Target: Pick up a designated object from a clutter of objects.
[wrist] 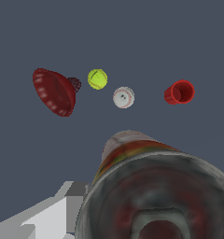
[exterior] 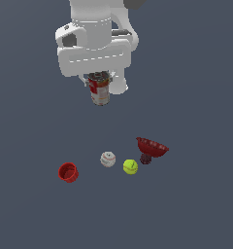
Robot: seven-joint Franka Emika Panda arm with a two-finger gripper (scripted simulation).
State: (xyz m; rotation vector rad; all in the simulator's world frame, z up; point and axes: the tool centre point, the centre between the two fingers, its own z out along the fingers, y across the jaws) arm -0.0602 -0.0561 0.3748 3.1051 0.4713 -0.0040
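My pincer (exterior: 99, 80) grips the can (exterior: 99, 90), lifted well above the baseball (exterior: 108, 159); the pick looks done, nothing obvious left.

My arm (exterior: 91, 29) renders as glossy white plastic, built from fat rounded segments; the top of the exterior view cuts it off, so I only see the last links. The wrist housing (exterior: 94, 56) is a broad, smooth-cornered white block with a faint dashed seam running across its face; on its side towards the exterior view's left sits a dark grey recessed panel (exterior: 70, 41); another dark grey patch shows at the upper edge near the joint (exterior: 133, 4). In the wrist view, a pale grey-white faceted piece of the hand (wrist: 44, 217) fills one corner, blocky and unmarked; I can make out no cables, screws or lettering at this resolution.
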